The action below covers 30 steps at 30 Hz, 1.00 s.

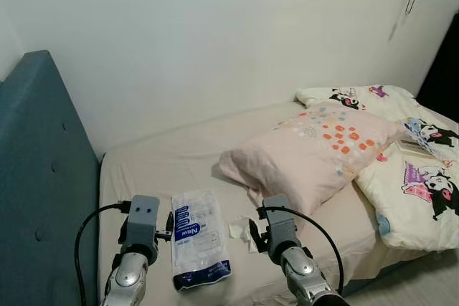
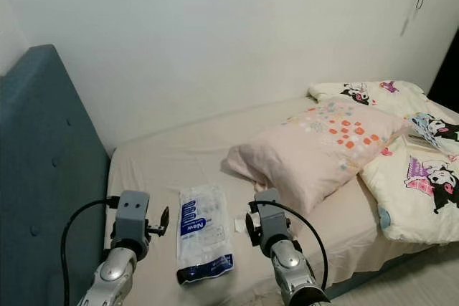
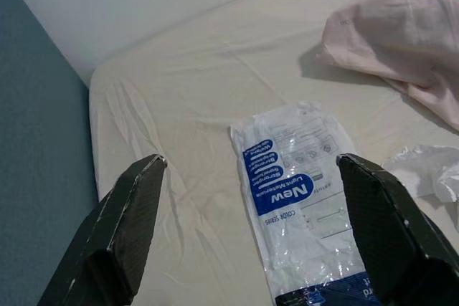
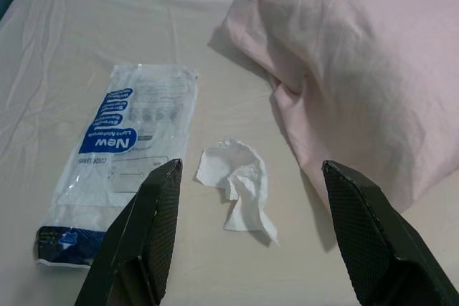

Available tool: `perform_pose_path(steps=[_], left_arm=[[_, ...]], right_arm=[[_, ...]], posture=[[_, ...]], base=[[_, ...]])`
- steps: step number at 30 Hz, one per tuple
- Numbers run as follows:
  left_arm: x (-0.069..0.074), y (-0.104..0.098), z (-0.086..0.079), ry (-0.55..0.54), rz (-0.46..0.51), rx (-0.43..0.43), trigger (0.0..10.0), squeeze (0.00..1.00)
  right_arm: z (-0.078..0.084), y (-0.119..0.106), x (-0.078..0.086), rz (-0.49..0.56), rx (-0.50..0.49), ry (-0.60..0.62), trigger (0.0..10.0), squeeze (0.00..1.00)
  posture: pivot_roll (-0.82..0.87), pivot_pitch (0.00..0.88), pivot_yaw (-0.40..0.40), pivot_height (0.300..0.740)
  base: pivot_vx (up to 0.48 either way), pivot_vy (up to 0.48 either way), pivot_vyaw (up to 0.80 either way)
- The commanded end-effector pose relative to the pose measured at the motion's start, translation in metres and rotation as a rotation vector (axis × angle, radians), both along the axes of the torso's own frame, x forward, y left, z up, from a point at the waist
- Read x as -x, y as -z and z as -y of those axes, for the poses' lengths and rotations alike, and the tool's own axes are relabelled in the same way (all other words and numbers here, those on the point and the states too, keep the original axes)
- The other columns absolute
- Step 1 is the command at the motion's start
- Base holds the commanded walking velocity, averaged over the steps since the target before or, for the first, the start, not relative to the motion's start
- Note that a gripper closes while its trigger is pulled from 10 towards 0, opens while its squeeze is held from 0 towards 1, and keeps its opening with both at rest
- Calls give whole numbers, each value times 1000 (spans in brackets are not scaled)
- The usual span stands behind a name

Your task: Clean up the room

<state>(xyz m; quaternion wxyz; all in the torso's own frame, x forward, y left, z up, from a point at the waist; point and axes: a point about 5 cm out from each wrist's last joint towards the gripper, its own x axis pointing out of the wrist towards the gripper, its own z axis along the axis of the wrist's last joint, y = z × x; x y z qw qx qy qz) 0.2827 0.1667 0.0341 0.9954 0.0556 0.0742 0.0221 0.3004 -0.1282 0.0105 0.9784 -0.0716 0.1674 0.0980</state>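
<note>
**A:** Cream bedsheet (image 1: 165, 163) against a plain white wall, teal headboard (image 1: 43, 177) at the side. What is there to clear?

**B:** Two bits of litter on the sheet. A crumpled white tissue (image 4: 237, 188) lies just ahead of the right gripper (image 4: 251, 238), between its two fingers and slightly nearer the left one. A flat plastic packet (image 3: 297, 198) lies ahead of the left gripper (image 3: 251, 234), nearer its right finger than its left. Both grippers stand wide open, holding nothing.

**A:** How would the tissue handle?

**B:** I judge it nearly weightless and soft. It should crush under the fingers, so pinch the bunched middle, not the thin tail trailing toward the gripper.

**A:** And the packet?

**B:** Clear film with a blue label reading "New" and a dark blue band at the near end. Probably light, limp and slippery, lying flat on the sheet. It looks empty or nearly so, though I cannot be sure. I would take it by a long edge or the near end, where a fingertip can get under.

**A:** Anything close by?

**B:** A pink pillow (image 4: 358, 77) just beyond the right finger, its corner near the tissue but apart.
</note>
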Motion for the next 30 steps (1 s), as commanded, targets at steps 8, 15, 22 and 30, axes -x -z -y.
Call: perform_pose_path(steps=[8, 15, 22, 30], left_arm=[[1, 1, -4, -8, -8, -13, 10000, 0], [1, 1, -4, -7, -7, -14, 10000, 0], [1, 0, -3, -8, -5, -13, 10000, 0], [0, -1, -4, -13, 5, -10, 10000, 0]], right_arm=[[-4, 2, 2, 0, 16, -22, 10000, 0], [-7, 2, 3, -1, 27, -40, 10000, 0], [-7, 2, 2, 1, 26, -41, 10000, 0], [-7, 1, 2, 1, 29, -44, 10000, 0]], posture=[[13, 20, 3, 740], [13, 23, 3, 740], [13, 23, 2, 740], [14, 19, 2, 740]], base=[[0, 0, 0], [0, 0, 800], [0, 0, 800], [0, 0, 800]])
